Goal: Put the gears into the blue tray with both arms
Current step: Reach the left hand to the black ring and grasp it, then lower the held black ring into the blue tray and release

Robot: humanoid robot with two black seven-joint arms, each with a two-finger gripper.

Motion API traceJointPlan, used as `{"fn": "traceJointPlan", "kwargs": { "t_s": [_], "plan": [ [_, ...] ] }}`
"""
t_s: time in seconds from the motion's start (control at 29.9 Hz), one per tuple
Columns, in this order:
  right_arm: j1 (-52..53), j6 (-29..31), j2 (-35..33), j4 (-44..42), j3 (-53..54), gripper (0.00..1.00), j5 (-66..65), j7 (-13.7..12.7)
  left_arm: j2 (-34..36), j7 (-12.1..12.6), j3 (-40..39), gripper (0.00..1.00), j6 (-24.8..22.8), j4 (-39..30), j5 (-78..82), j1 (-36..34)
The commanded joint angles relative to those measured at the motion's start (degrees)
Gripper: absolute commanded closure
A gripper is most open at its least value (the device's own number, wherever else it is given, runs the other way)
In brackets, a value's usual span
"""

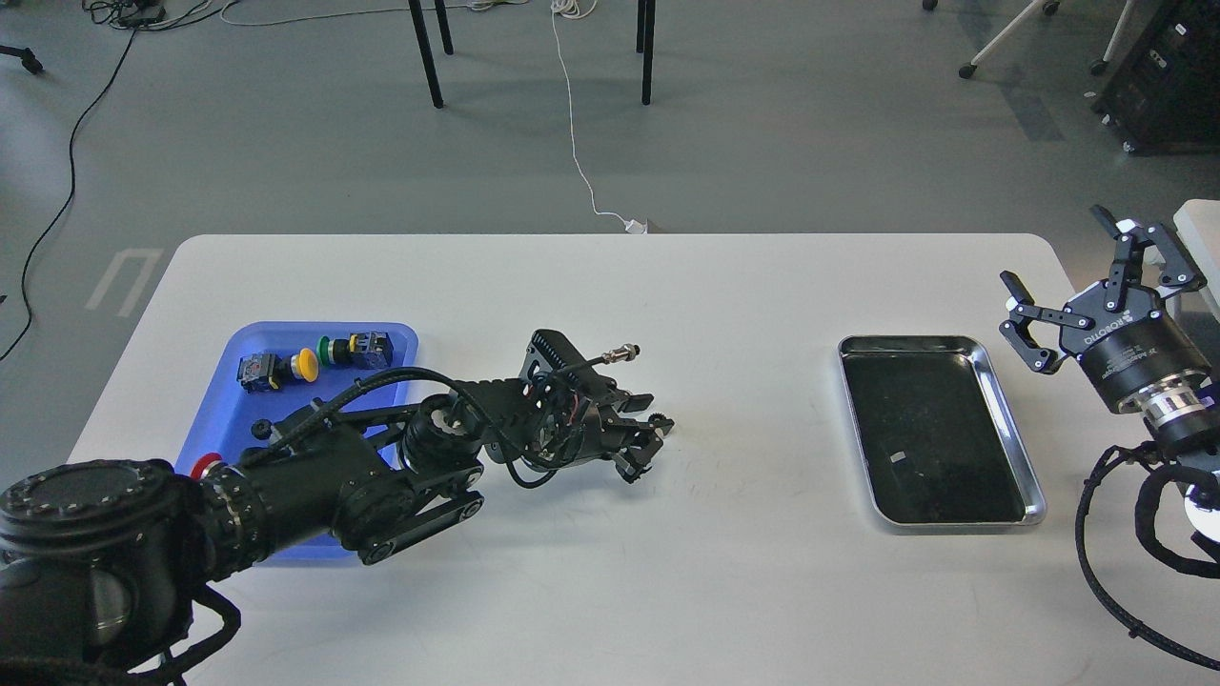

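Left gripper: low over the white table, just right of the blue tray; fingers dark and bunched, a small black gear at their upper tip; whether it is clamped cannot be told. Left arm: lies across the tray's near half, hiding it.
Blue tray, left part of table: far end holds a yellow push-button switch, a green push-button switch, each with a dark body beside it; a red button shows at the near left edge; a small black round piece sits mid-tray, too small to identify.
Steel tray, right part of table: dark bottom.
Right gripper: raised off the table's right edge, fingers spread wide, holding nothing.
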Motion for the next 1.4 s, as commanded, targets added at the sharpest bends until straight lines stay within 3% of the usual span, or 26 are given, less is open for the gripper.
{"fn": "traceJointPlan", "kwargs": {
  "t_s": [0.0, 0.33, 0.57, 0.74, 0.9, 0.97, 1.04, 1.14, 1.37],
  "plan": [
    [0.3, 0.0, -0.18, 0.0, 0.01, 0.02, -0.03, -0.01, 0.0, -0.09, -0.09, 0.61, 0.0, 0.06, -0.01, 0.31],
    [0.56, 0.0, -0.1, 0.0, -0.08, 0.02, -0.12, -0.01, -0.08, -0.09, -0.44, 0.83, 0.0, 0.07, -0.01, 0.84],
    [0.83, 0.0, -0.36, 0.0, -0.08, 0.02, -0.21, -0.09, 2.89, -0.53, -2.45, 0.84, 4.12, -3.0, -0.8, 0.75],
    [0.83, 0.0, -1.06, 0.26, 0.1, 0.02, -0.21, -0.09, 13.34, -0.62, -9.39, 0.83, 4.74, -12.22, -1.24, 1.54],
    [0.83, 0.0, -1.24, 0.26, 0.36, 0.02, -0.21, -0.09, 33.01, -2.99, -11.42, 0.82, 4.92, -29.96, -7.03, 7.24],
    [0.83, 0.0, -1.24, 0.35, 0.36, 0.02, -0.21, -0.01, 39.61, -3.25, -11.42, 0.82, 5.1, -33.67, -7.92, 9.35],
    [0.83, 0.0, -1.15, 0.35, 0.36, 0.02, -0.21, -0.01, 44.81, -3.43, -11.07, 0.82, 6.06, -34.3, -7.92, 10.94],
    [0.83, 0.0, -0.89, 0.35, 0.45, 0.02, -0.21, -0.01, 50.0, -6.05, -10.81, 0.83, 8.34, -33.51, -8.36, 12.78],
    [0.91, 0.0, -1.06, 1.75, 0.36, 0.02, -0.38, -0.01, 51.68, -7.3, -10.54, 0.82, 10.19, -26.74, -7.92, 17.97]
  ]
}}
